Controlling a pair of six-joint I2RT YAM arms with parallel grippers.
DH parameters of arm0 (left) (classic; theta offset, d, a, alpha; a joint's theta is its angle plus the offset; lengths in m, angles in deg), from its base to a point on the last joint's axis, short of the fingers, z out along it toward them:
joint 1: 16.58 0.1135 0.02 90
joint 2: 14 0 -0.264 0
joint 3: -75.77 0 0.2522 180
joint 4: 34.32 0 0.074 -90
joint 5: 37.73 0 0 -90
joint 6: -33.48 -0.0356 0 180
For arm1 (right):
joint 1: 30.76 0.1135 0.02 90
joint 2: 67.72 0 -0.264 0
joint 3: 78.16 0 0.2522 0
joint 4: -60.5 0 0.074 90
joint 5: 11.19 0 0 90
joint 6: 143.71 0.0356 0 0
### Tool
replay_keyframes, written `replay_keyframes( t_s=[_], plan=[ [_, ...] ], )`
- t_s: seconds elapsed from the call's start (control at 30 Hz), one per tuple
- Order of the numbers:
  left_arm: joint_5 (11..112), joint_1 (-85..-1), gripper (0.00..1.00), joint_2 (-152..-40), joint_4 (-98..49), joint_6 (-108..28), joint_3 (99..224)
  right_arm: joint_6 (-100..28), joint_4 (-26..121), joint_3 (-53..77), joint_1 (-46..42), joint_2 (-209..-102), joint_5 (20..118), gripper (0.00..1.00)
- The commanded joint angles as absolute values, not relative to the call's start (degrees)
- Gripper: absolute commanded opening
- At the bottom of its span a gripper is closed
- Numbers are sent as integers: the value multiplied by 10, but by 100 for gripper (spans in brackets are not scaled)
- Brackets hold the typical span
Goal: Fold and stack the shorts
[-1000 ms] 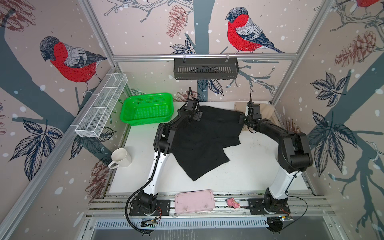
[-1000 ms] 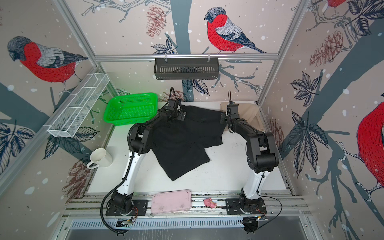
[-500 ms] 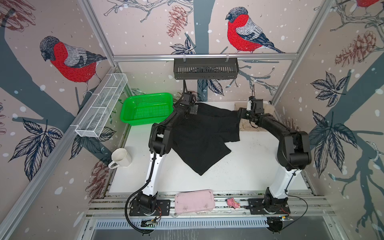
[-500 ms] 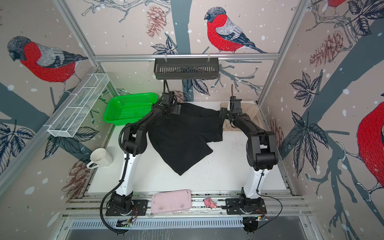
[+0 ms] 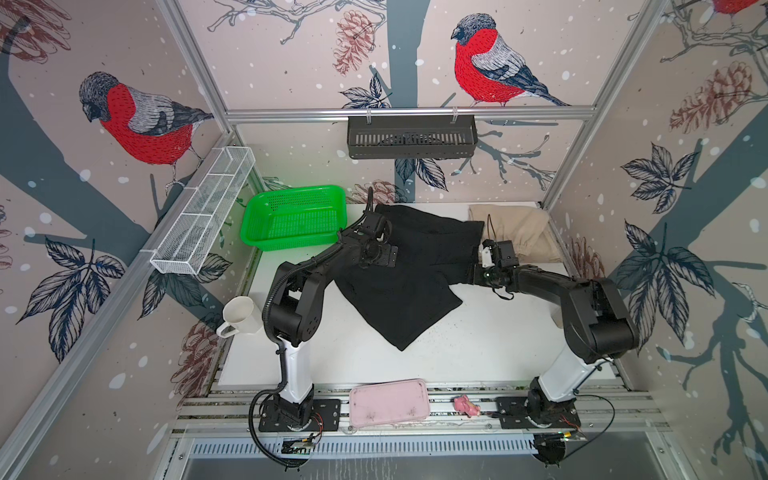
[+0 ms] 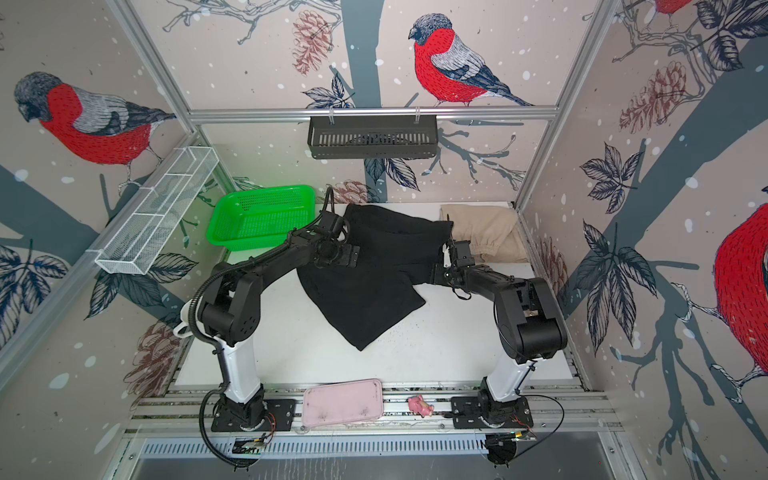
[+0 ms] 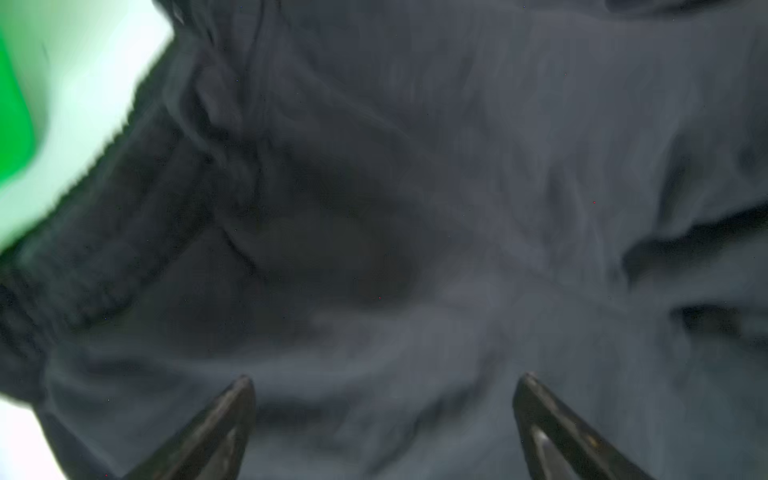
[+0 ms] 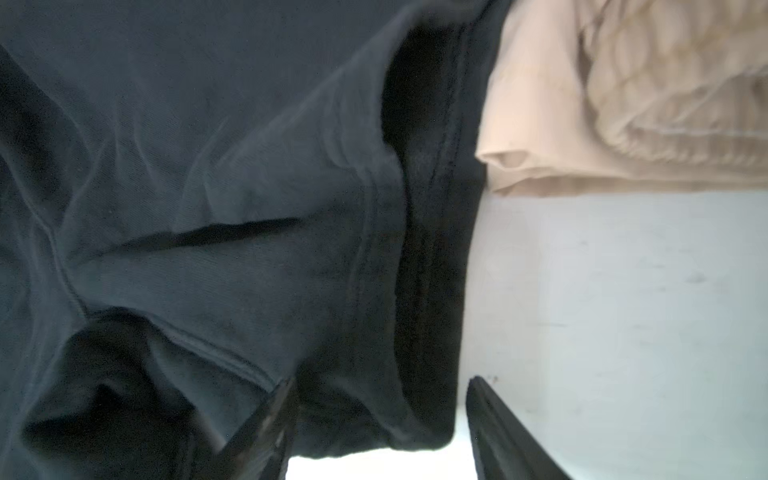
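The black shorts (image 5: 405,270) are lying spread and unfolded across the middle of the white table (image 5: 478,345), one leg trailing toward the near edge in both top views, so the folding of this pair is looking barely started. Just above the cloth, the left gripper (image 7: 384,415) is hovering with its jaws standing wide apart and nothing between them. The right gripper (image 8: 380,419) is sitting at the shorts' right-hand hem with its jaws parted; one fingertip (image 8: 282,399) is lying against the dark fabric and the other over bare table, and I cannot tell whether any cloth is being pinched. Farther back, in the right rear corner, the beige shorts (image 5: 513,232) are resting already folded into a compact bundle, just beside the black pair. Folding the black pair and stacking the two are still remaining.
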State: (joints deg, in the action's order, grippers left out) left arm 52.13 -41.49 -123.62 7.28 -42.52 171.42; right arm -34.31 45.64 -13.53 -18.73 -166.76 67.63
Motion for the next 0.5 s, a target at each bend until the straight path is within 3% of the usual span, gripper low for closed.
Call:
replay_keyframes(
  t_s=[0.0,0.07,0.1,0.27,0.43,0.47],
  plan=[
    [523,-415,97,-1198,31,-412,1661,-336,498,-130,-185,-1677,658,35],
    [512,-415,97,-1181,30,-411,1635,-338,489,-123,-185,-1671,665,4],
    [510,-415,97,-1175,33,-410,1626,-340,478,-118,-184,-1663,670,2],
    [511,-410,97,-1135,33,-394,1575,-344,391,-106,-166,-1594,742,1],
    [505,-378,97,-1103,60,-386,1558,-298,345,-169,-182,-1550,737,1],
    [503,-372,97,-1098,63,-387,1557,-291,345,-184,-191,-1547,737,18]
  ],
)
